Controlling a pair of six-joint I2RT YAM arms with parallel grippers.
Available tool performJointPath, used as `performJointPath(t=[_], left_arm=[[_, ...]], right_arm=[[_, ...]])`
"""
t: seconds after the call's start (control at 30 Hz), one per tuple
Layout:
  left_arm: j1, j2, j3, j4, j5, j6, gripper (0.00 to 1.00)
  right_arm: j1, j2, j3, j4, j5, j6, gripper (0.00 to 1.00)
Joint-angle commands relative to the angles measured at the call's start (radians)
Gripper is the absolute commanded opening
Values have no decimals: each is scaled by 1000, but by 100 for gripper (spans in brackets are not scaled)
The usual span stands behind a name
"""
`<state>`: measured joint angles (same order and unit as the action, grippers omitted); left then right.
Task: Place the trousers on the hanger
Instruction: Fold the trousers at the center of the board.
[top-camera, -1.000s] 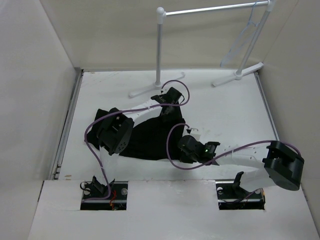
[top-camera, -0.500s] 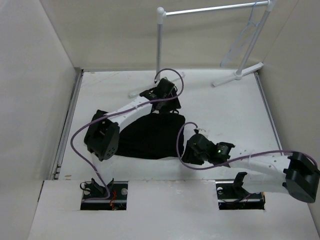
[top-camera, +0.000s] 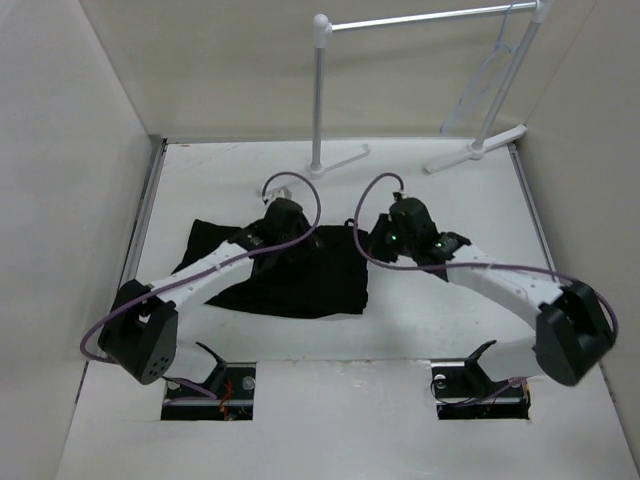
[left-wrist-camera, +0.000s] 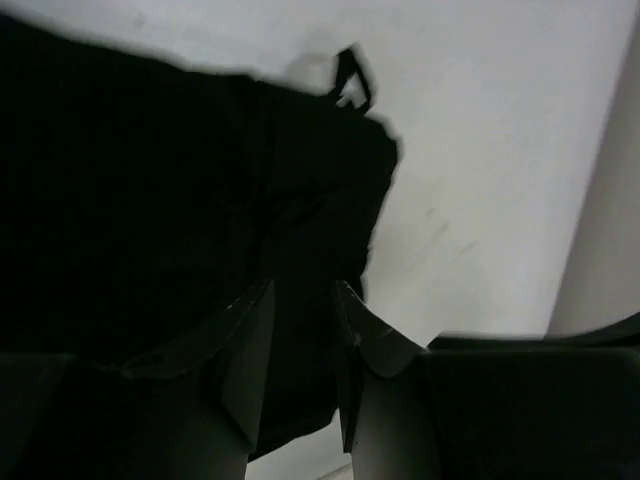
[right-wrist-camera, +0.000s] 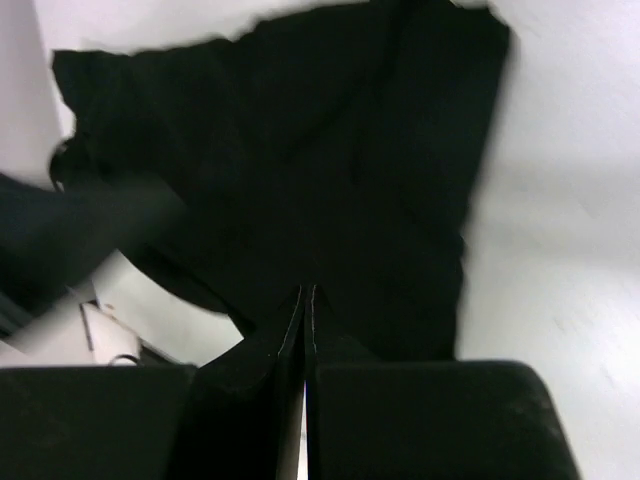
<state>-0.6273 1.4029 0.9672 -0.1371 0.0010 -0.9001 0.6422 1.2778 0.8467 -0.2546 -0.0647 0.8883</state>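
White table (top-camera: 450, 200), trousers (top-camera: 300, 275) now spread flatter, left gripper (left-wrist-camera: 303, 292) slightly parted, right gripper (right-wrist-camera: 305, 292) closed

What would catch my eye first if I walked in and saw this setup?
Most striking are the black trousers spread flat in the middle of the white table. Both arms bend over them, the left end effector and the right end effector near their far edge. Behind, a pale hanger hangs at the right end of a white rack.
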Motion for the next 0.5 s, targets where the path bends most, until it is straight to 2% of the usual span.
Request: performJointPath(t=[0.0, 0.27, 0.47], left_arm=[[-10, -82, -134, 62, 8, -66, 26], [-34, -160, -360, 64, -24, -126, 27], [-42, -232, -406, 44, -45, -149, 29]], right_arm=[[-37, 162, 112, 239, -132, -32, 7], [-154, 497, 203, 347, -139, 57, 7], [-181, 436, 56, 376, -86, 80, 11]])
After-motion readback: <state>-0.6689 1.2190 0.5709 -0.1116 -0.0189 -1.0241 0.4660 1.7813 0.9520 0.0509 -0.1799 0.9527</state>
